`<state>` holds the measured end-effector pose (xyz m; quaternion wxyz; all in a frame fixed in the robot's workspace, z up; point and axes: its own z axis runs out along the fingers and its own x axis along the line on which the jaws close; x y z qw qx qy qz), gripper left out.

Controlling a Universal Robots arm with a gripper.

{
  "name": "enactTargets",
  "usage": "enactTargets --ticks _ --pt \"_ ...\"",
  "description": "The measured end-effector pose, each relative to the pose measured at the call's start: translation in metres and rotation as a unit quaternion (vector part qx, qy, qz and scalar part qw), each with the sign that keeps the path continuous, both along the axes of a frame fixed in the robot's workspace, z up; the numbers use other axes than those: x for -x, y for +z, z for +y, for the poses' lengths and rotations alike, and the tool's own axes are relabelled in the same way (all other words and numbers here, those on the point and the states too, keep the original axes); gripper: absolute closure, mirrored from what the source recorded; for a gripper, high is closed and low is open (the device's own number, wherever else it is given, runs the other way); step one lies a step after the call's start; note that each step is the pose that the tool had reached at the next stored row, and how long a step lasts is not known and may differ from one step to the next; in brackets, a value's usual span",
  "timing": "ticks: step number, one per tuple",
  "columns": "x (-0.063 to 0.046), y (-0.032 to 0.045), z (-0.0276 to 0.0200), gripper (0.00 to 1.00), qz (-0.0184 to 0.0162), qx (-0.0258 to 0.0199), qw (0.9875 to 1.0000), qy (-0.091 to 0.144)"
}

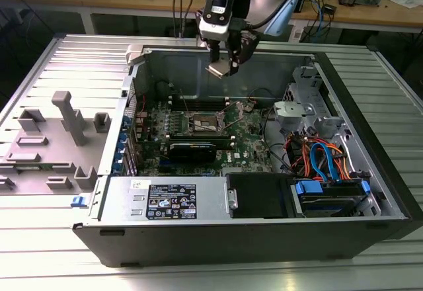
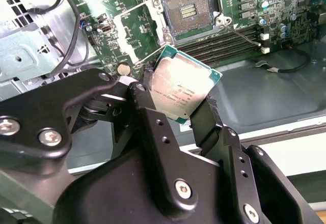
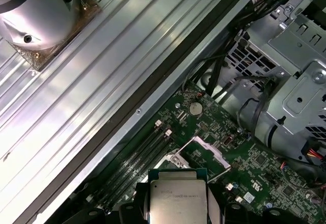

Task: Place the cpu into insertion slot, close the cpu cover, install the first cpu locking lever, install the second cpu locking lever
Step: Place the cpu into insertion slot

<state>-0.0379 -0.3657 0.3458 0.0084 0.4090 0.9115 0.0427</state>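
Cpu [image 2: 183, 89] placement is not yet done. We find the chip pinched by two opposite edges between the black fingers [image 2: 145, 102] of the hand [image 2: 178, 107], metal top facing the second wrist camera.

Position. In the exterior view the hand [image 1: 228, 65] hangs above the open computer case [image 1: 218, 238], near its back wall, with the cpu [image 1: 221, 70] at its tip. The chip is well above the green motherboard [image 1: 248, 139] and touches nothing but the fingers.

Progress, as we judge it:
- Pickup: done.
- Seating the chip: open. The insertion slot [image 2: 188, 10] is bare, with its dark contact field exposed.
- Closing the cpu cover [image 3: 206, 150]: open. The frame appears tilted up off the slot.
- Both levers: open. One thin wire locking lever [image 2: 242, 33] stands free beside the slot. We cannot make out the other with confidence.

What each view adds:
- The exterior view gives the height of the hand over the case and the ribbed counter [image 1: 39, 59] around it.
- The second wrist view gives the grip on the chip and the bare slot beyond it.
- The first wrist view looks along the cpu [image 3: 178, 203] toward the raised cover, the memory slots [image 3: 137, 155] and the case wall.
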Motion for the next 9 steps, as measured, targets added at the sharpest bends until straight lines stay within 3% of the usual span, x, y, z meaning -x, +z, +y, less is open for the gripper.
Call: enactTargets --ticks 9 --pt "0.0 -0.0018 0.0 0.46 0.0 0.0 0.9989 -0.047"
